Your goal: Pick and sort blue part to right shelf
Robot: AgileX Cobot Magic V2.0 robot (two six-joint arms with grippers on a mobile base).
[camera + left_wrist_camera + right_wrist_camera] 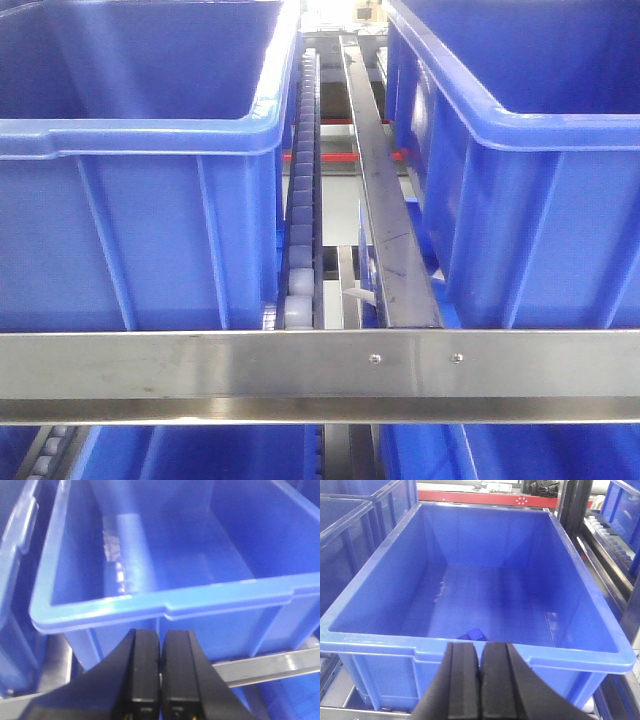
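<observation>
Right wrist view, blue part point(472, 634) in crate point(380, 645), just beyond clenched right pincer point(480, 690)

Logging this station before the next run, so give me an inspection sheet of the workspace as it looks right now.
Surface: steel rack with roller track between the crates.
Job's things: small blue part on the floor of the right-hand crate, near its front wall, partly hidden by the crate's front rim.
Clutter: nothing seen; left-hand crate looks empty.
Grippers: left gripper shut, empty; right gripper shut, empty.
Cables: nothing seen.
Surroundings: more blue crates either side; red beam behind.
</observation>
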